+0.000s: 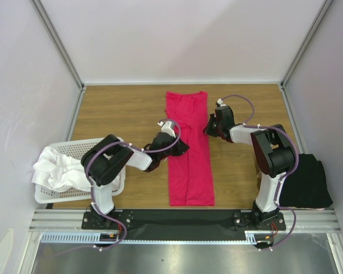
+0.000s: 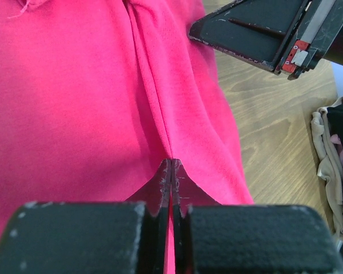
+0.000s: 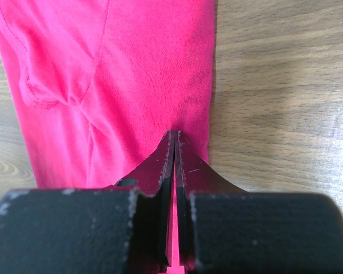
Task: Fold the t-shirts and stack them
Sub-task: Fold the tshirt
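Note:
The crimson-pink t-shirt lies on the wooden table as a long narrow strip, its sides folded in. My left gripper is shut on the crease down the shirt's middle about halfway along; in the left wrist view a crease of pink fabric runs into the pinched fingertips of that gripper. My right gripper is shut on the right edge a little farther back, and the pink cloth sits between the tips of that gripper. A black t-shirt lies at the right. White t-shirts fill the basket.
The white perforated basket stands at the near left beside the left arm's base. Grey walls with metal frame posts enclose the table. In the left wrist view the right gripper's body shows at the top right, and beige and black fabric at the right edge.

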### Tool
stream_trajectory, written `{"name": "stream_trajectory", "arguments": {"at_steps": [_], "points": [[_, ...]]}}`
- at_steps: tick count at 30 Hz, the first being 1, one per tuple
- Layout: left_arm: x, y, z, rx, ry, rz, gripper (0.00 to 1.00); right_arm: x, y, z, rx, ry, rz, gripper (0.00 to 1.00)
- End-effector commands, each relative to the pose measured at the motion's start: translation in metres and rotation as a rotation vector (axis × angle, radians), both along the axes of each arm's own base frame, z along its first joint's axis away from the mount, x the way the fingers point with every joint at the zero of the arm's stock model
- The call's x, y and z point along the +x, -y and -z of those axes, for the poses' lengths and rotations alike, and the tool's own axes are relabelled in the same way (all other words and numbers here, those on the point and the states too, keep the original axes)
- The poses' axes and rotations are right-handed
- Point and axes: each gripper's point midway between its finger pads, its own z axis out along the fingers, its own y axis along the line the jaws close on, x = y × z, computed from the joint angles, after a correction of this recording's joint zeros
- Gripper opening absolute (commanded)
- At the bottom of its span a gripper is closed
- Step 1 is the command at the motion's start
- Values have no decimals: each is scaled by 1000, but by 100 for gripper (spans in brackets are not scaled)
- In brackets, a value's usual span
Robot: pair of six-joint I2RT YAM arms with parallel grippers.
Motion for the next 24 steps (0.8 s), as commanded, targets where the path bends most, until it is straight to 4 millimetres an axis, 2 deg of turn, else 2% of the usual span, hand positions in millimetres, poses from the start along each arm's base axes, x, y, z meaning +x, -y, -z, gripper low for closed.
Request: {"name": "stream_trajectory", "arguments": {"at_steps": [1, 10, 19, 21, 22, 24], "points": [[7, 3, -34, -68, 79, -21, 0, 5, 7, 5, -32, 13, 20, 0], [3, -5, -26, -51, 59, -43, 0, 5, 9, 6, -39, 13, 25, 0], [3, -9, -28, -43, 75, -52, 1, 6, 9, 7, -38, 12, 26, 0], [3, -7, -31, -46, 85, -45, 6, 6, 7, 6, -35, 11, 21, 0], [1, -4, -33, -49, 90, -19, 21, 6, 8, 7, -35, 9, 21, 0], [-1, -3, -40, -53, 106, -10, 27, 5, 6, 5, -33, 14, 16, 0]]}}
